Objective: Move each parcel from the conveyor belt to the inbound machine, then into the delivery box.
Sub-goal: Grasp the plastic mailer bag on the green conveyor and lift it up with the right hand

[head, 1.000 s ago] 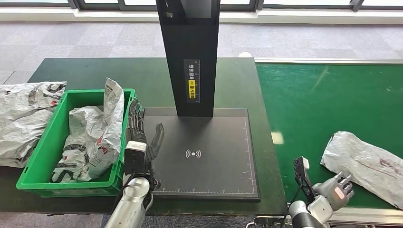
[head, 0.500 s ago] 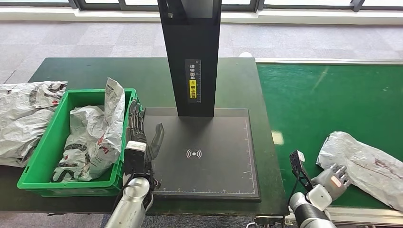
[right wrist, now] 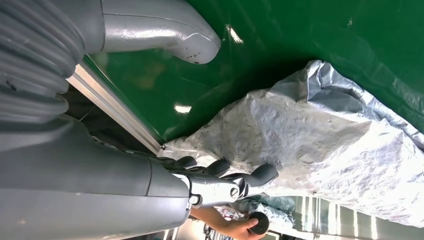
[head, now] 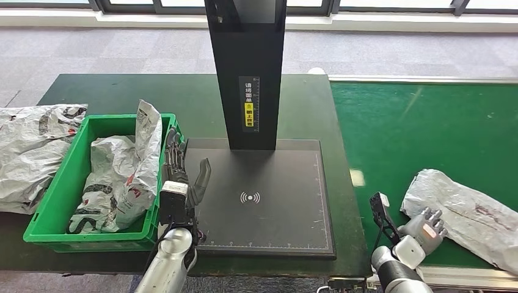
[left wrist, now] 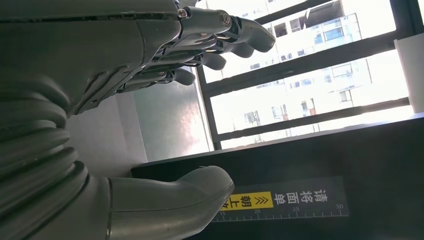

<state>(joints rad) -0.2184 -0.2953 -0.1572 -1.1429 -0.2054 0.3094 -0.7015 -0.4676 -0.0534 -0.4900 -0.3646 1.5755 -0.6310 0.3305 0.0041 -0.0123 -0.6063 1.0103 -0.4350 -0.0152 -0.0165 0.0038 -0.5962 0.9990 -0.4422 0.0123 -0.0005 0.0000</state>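
Crinkled silver plastic marks the parcel [head: 467,215] lying on the green conveyor belt [head: 421,134], near the belt's front rail. The right hand [head: 426,227] sits at that rail with its fingers [head: 432,215] spread, their tips at the parcel's near end; whether they touch it cannot be told from above. The right wrist view shows the thumb [right wrist: 165,32] out over bare green belt and the darker fingers [right wrist: 240,179] on the other side of the parcel's edge, so the parcel's corner lies between them, ungrasped. Beyond the parcel the belt is open green all the way to its far rail. That same view catches a person's hand [right wrist: 239,226] holding a small dark round thing below the belt's rail.

The left hand [head: 183,177] stands upright with fingers straight and spread, thumb apart, holding nothing. It is at the left edge of the inbound machine [head: 262,195], whose flat black plate stretches out to the thumb side. On the other side of the fingers, just beside them, is the wall of the green delivery box [head: 55,201], with grey bags [head: 122,174] inside, one sticking up above the rim. The left wrist view adds the machine's black column with its yellow label [left wrist: 250,201] and ruler strip beyond the thumb, and bright windows behind. More bags [head: 30,152] lie on the dark tabletop [head: 134,94] past the box.
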